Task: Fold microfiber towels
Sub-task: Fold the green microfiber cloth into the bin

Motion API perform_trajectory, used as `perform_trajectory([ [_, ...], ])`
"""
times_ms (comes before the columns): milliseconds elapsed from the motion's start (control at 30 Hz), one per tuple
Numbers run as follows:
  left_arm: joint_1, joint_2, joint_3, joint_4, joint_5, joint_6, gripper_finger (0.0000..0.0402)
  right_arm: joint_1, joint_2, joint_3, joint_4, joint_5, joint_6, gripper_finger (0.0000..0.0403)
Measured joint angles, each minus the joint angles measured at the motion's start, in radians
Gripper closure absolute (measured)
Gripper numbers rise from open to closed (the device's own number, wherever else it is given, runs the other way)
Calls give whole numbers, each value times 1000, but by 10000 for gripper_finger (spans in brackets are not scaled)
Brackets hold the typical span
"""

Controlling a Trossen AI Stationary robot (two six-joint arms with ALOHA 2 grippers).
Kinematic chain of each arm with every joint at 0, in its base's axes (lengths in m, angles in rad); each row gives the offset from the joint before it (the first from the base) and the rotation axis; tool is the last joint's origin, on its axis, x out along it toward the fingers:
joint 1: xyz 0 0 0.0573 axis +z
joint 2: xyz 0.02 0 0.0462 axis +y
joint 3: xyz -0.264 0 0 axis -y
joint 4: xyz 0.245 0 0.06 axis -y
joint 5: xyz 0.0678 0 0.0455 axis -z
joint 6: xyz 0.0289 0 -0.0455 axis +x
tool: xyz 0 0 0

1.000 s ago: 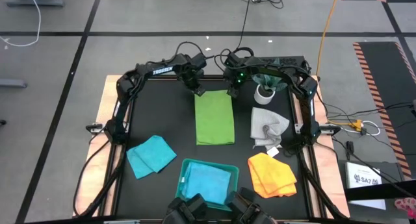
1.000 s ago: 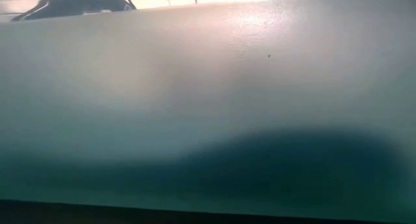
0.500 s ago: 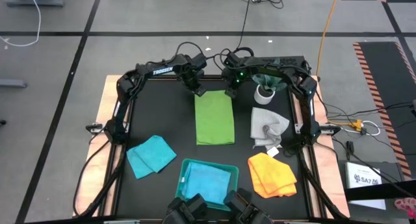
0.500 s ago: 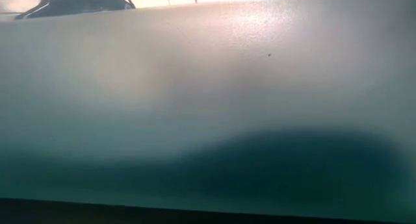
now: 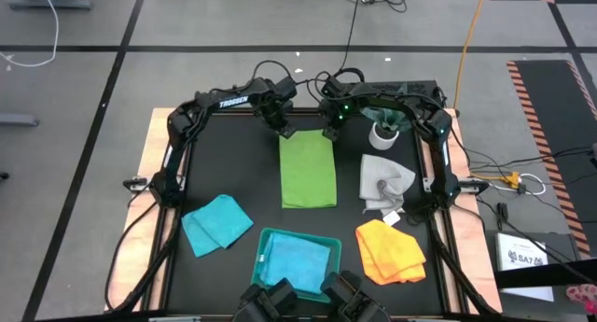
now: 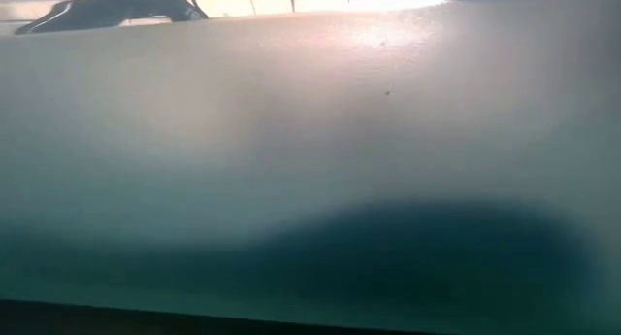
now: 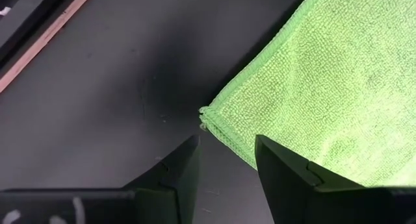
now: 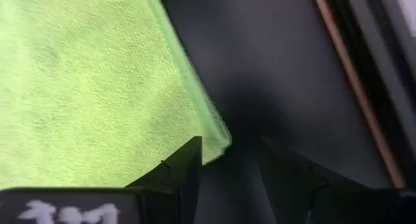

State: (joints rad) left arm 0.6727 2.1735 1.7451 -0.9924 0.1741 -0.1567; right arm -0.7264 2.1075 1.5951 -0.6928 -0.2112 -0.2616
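Both pincers, left pincer [image 7: 226, 160] and right pincer [image 8: 229, 164], gape at lime green towel [image 5: 308, 169] corners; uneven pinch risks a skewed fold.

I worked in what looked like a robotics lab or test floor rather than a home. My black counter [image 5: 242, 173], edged in bare wood, stood on a grey floor [image 5: 84, 98] marked off with dark tape lines, and a strip of orange-and-black hazard striping [image 5: 536, 103] ran along one side. Loose cables [image 5: 359, 14] and an orange cord [image 5: 471, 33] trailed across that floor toward the rig, and my two arms were bolted to a frame around the counter, one stamped with a maker's name.
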Motion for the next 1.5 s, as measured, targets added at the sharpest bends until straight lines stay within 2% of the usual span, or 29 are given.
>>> perform_trajectory([
  [100,0,0,0,0,-1,0,252,0,1,0,5,-26,14,264],
  [933,2,0,0,-33,17,36,252,0,1,0,8,-30,14,264],
  [1500,6,0,0,17,17,44,252,-1,1,0,2,-31,22,264],
])
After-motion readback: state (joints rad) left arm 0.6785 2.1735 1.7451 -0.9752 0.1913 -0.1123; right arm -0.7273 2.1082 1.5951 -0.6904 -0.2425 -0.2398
